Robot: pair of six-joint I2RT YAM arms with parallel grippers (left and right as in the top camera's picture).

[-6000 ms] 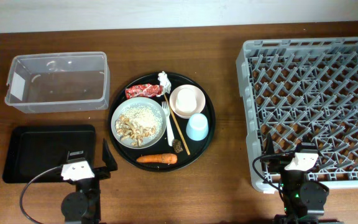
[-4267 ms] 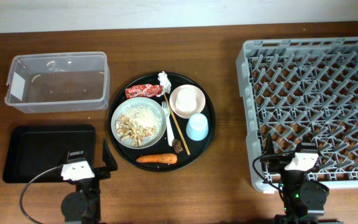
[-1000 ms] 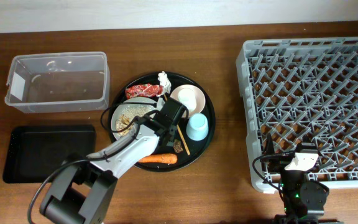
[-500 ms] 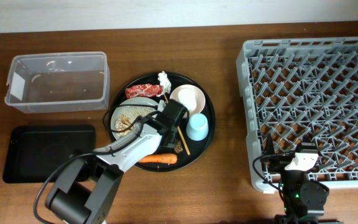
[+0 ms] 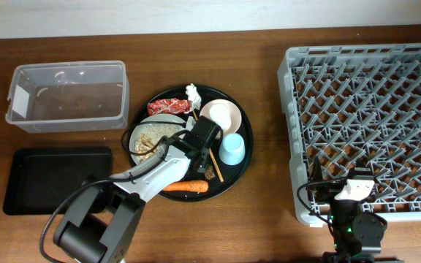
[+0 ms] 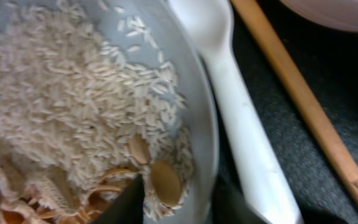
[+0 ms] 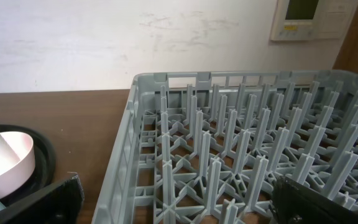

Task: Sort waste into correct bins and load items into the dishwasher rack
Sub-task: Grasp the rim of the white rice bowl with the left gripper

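My left gripper [image 6: 179,202] is down on the pale grey plate [image 6: 73,37] of rice and food scraps [image 6: 73,106]. It is shut on the plate's right rim, one finger in the food and the other outside, beside the white fork [image 6: 241,137]. A wooden chopstick lies further right. In the overhead view the left arm covers half the plate [image 5: 146,135]. The cream-pink bowl [image 5: 221,117], blue cup [image 5: 232,149], carrot [image 5: 185,187], dark lump [image 5: 209,172], red wrapper [image 5: 168,107] and tissue [image 5: 193,93] lie around it. My right gripper [image 7: 179,205] rests open at the dishwasher rack's [image 7: 229,162] near edge.
Everything sits on a round black tray [image 5: 243,172]. The clear tub [image 5: 68,95] stands at the back left and the shallow black tray [image 5: 57,179] at the front left. The grey rack [image 5: 371,124] fills the right side of the table.
The left gripper's jaws have narrowed onto the plate's rim, and the arm has moved far across and down. The right arm has not moved.
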